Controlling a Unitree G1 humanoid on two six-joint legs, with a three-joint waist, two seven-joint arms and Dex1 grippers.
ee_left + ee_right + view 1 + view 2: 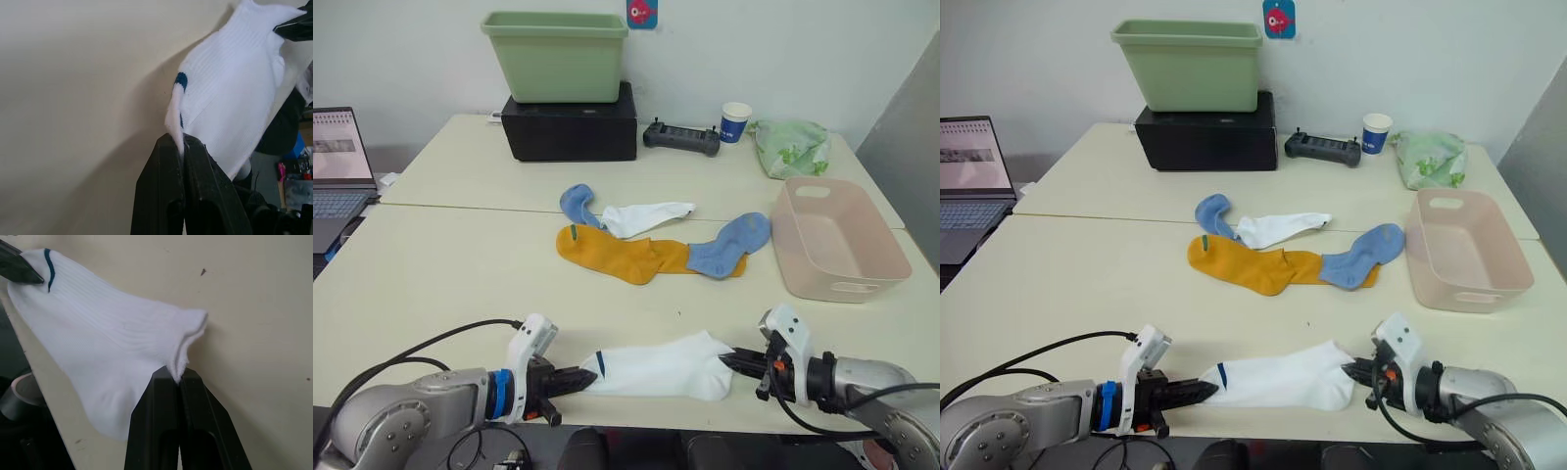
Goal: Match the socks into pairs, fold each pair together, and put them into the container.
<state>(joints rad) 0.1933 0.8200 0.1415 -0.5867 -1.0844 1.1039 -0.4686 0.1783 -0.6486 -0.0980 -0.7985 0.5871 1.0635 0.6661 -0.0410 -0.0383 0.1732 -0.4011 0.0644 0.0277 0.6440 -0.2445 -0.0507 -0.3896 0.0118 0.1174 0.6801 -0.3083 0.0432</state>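
A white sock (pixel 658 368) with a small blue mark lies stretched along the table's front edge. My left gripper (pixel 588 377) is shut on its left end, and my right gripper (pixel 724 360) is shut on its right end. The left wrist view shows the white sock (pixel 234 93) pinched between my fingers (pixel 168 186); the right wrist view shows the same sock (pixel 107 347) from the other end. Further back lie a second white sock (pixel 646 215), two mustard-yellow socks (pixel 617 255) and two light blue socks (pixel 578 204) (pixel 729 245). The pale pink container (pixel 891 257) stands empty at the right.
At the back stand a green tub (pixel 556 54) on a black box (pixel 570 127), a black controller (pixel 681 138), a paper cup (pixel 735 121) and a pale green plastic bag (pixel 791 147). A laptop (pixel 337 162) sits at the far left.
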